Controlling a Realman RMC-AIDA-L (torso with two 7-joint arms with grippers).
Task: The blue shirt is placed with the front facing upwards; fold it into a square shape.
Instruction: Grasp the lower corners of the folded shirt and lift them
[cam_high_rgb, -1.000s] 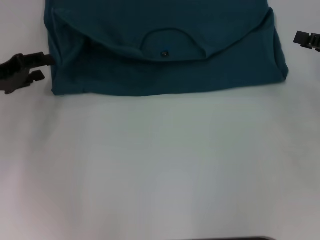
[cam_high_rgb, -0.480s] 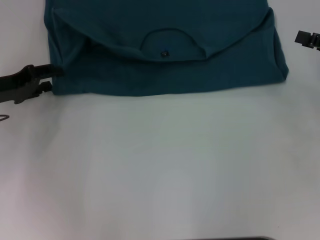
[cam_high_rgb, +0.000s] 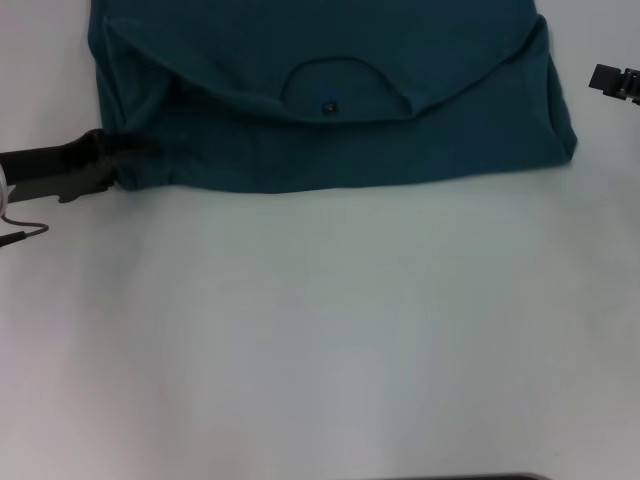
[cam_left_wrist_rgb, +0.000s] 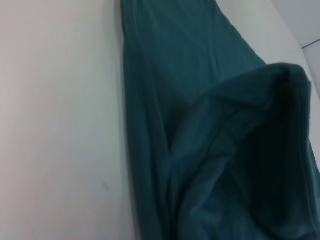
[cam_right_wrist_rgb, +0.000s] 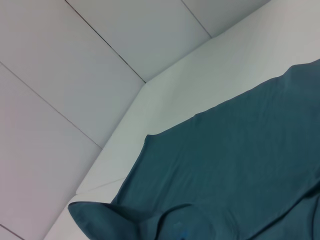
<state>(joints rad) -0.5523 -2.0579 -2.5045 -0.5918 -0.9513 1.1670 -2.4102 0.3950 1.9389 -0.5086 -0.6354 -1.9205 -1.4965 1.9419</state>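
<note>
Two grippers are in the head view, one at each side of the blue shirt (cam_high_rgb: 330, 110). The shirt lies flat at the far part of the white table (cam_high_rgb: 320, 340), already folded once, with its round neckline (cam_high_rgb: 335, 85) turned towards the robot. The left gripper (cam_high_rgb: 118, 165) is at the near left corner of the shirt; its dark fingers reach into the cloth edge and the fabric is bunched there, but I cannot tell if they are clenched on it. In the left wrist view the shirt (cam_left_wrist_rgb: 215, 150) is very close, one fold raised. The right gripper (cam_high_rgb: 612, 80) is beside the shirt's right edge, apart from the cloth; it is released.
</note>
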